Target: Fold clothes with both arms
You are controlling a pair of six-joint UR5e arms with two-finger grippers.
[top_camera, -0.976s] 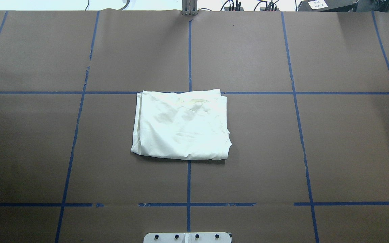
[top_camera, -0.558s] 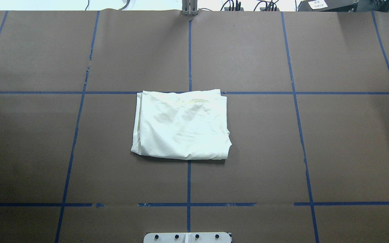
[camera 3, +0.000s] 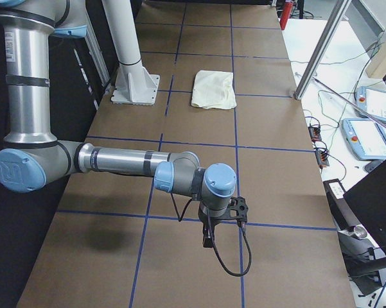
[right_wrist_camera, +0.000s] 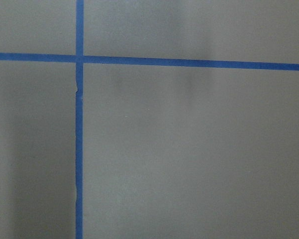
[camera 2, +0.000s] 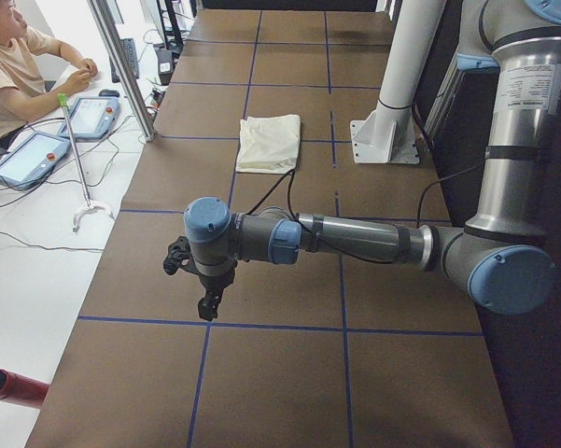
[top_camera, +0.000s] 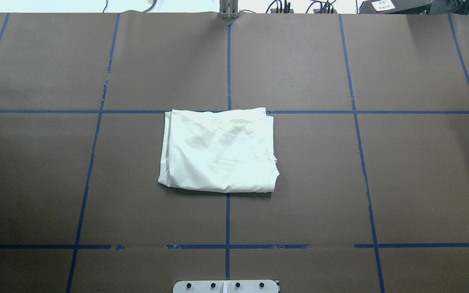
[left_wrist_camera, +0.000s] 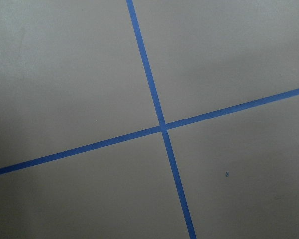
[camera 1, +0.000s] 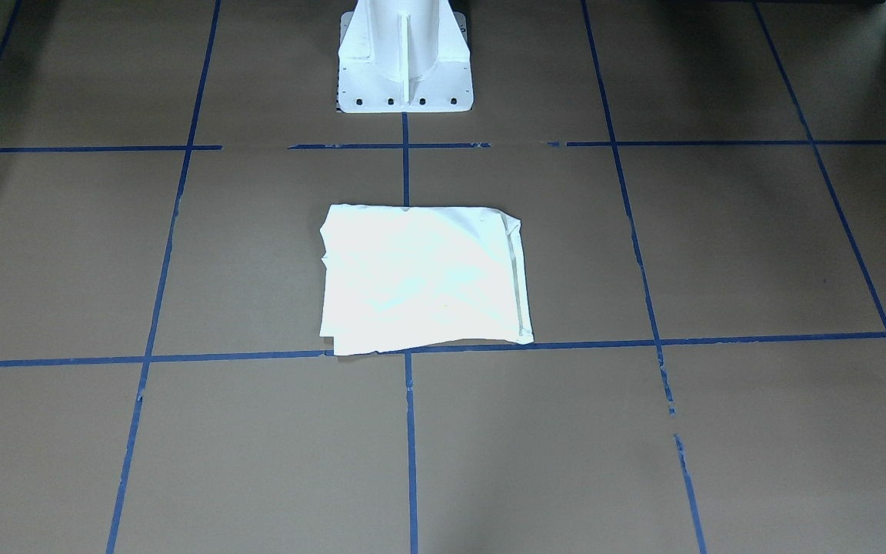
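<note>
The cream-white T-shirt (top_camera: 218,150) lay folded into a compact rectangle, plain side up, at the middle of the brown paper-covered table (top_camera: 320,183). Its far edge ran along a blue tape line (top_camera: 320,112), and the white metal pedestal (camera 1: 404,58) stood near it. Over the last second nothing about it had shifted: same outline, same creases. Both arms were well apart from it, out toward opposite ends of the table. The left arm's black claw (camera 2: 205,303) and the right arm's black claw (camera 3: 207,240) each hung above bare paper with nothing visibly held. How far either stood open could not be told, since only the side views showed them. With the shirt settled and the arms clear, the folding looked finished.
</note>
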